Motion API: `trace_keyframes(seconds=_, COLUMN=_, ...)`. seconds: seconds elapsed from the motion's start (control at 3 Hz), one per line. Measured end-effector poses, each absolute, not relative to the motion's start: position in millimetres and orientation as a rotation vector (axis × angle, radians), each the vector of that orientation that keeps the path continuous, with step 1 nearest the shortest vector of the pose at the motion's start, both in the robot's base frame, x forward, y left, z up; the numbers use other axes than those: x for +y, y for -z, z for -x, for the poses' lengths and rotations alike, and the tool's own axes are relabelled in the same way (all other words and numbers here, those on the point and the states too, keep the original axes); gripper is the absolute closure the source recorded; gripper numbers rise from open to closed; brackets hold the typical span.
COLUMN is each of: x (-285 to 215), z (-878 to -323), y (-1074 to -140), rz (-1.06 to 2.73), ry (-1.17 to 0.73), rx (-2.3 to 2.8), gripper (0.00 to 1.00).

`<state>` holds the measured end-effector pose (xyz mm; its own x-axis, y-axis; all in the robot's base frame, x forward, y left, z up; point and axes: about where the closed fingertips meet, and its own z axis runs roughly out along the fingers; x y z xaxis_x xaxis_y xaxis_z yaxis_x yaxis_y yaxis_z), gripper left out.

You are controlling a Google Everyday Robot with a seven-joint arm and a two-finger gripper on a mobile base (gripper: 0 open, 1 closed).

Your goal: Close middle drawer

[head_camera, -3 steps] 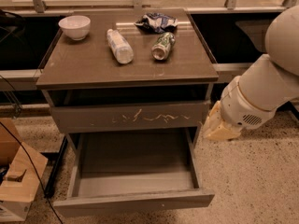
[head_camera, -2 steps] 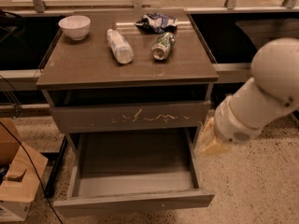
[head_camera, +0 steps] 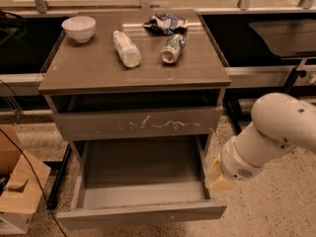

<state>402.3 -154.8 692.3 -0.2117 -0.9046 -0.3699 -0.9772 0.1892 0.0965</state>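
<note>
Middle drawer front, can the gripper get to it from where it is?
Probably yes: the gripper sits by the right front corner of the open middle drawer, with nothing between them.

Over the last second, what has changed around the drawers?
The gripper moved down and slightly left in the view, to beside the right front corner of the middle drawer. Nothing taken hold of. The drawer remains pulled out; bowl, bottle and can unmoved.

One bowl point(head_camera: 79, 27), bottle point(head_camera: 126, 48), can point(head_camera: 169, 48), wrapper point(head_camera: 165, 22), end effector point(head_camera: 217, 177) beside middle drawer point(head_camera: 143, 212)
</note>
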Motion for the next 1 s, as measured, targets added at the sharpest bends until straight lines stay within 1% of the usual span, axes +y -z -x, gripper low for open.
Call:
trace_keyframes(seconds=0.33, x=-157.7, z=-386.0, y=-644.4, rz=1.763, ry=-0.549, rx=2.304, gripper=1.00)
trace_keyframes(seconds=0.67, x=-157.7, z=-386.0, y=-644.3, rz=1.763, ry=-0.549, rx=2.304, gripper=1.00)
trace_keyframes(seconds=1.0, x=-148.0, z=-381.6, y=-623.0, rz=1.777, ry=-0.571, rx=2.328, gripper=1.00)
